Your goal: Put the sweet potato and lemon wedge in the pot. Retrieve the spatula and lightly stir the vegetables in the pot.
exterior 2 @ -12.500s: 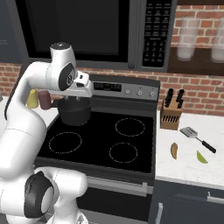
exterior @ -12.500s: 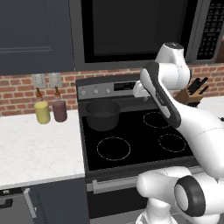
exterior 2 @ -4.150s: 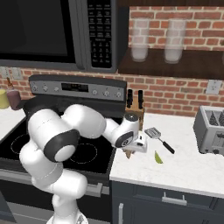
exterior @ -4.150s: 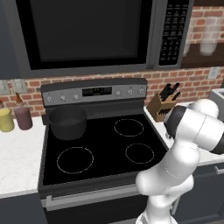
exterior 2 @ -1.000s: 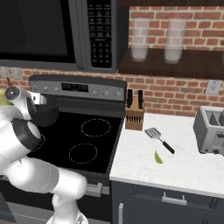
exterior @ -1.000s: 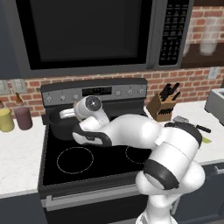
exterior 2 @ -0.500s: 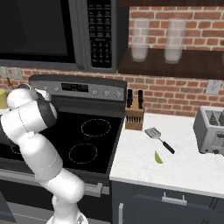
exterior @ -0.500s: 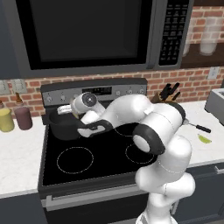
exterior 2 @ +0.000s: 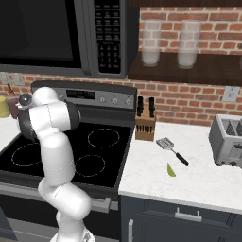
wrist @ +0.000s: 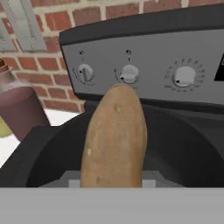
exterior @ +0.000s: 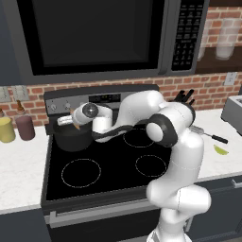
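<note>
Left base view: the white arm reaches over the stove to the pot (exterior: 72,137), a round dark pan on the back left burner. The fingers (exterior: 74,124) hang just above the pot's rim with a bit of orange-brown between them. That is the sweet potato (exterior: 76,125). Far from the pot, on the white surface (exterior: 227,160) at the other side of the stove, lies the yellow-green lemon wedge (exterior: 220,150).

Right base view: the spatula (exterior 2: 172,149), with its silver slotted head and thin black handle, lies on the surface well away from the pot, near the knife block (exterior 2: 145,120). The lemon wedge (exterior 2: 170,170) lies just in front of it.

Hand view: the sweet potato (wrist: 114,140) is long and lumpy, brown with small pale spots. The fingers are clenched on its near end, and it points out over the open pot (wrist: 183,148). It looks hard and a bit heavy, not easy to break, so I think a firm hold near the middle suits it best, and a short drop should not hurt it.
</note>
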Robot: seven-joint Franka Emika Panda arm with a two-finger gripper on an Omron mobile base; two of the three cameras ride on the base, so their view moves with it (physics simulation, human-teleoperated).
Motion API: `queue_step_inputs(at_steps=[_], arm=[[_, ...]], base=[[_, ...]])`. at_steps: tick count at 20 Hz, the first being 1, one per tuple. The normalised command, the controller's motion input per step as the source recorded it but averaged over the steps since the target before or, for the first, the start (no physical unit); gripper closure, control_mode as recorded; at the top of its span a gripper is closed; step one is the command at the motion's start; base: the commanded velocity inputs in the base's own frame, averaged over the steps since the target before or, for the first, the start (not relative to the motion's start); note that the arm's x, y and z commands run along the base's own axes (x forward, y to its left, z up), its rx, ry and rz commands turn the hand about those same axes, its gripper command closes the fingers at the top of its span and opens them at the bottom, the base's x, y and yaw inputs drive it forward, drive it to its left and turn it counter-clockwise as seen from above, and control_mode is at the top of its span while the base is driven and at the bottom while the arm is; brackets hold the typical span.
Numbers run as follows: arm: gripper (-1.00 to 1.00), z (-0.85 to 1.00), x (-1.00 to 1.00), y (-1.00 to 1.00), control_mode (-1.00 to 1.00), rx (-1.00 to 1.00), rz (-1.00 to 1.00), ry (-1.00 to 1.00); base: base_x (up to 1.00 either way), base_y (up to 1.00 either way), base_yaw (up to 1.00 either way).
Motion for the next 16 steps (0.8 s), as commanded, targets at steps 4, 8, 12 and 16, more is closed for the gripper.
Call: queue_step_inputs(at_steps=[4, 8, 12, 16], arm=[[1.00, -0.29, 0.09, 0.04, -1.00, -0.02, -0.01, 0.00], [1.00, -0.19, 0.00, 0.00, -1.00, -0.02, -0.03, 0.00], [-1.00, -0.01, 0.03, 0.00, -1.00, 0.00, -0.03, 0.00], [-1.00, 0.11, 0.16, -0.01, -1.00, 0.00, -0.04, 0.00]], base=[[0.00, 0.00, 0.00], [0.00, 0.00, 0.00], [0.00, 0.00, 0.00], [0.00, 0.00, 0.00]])
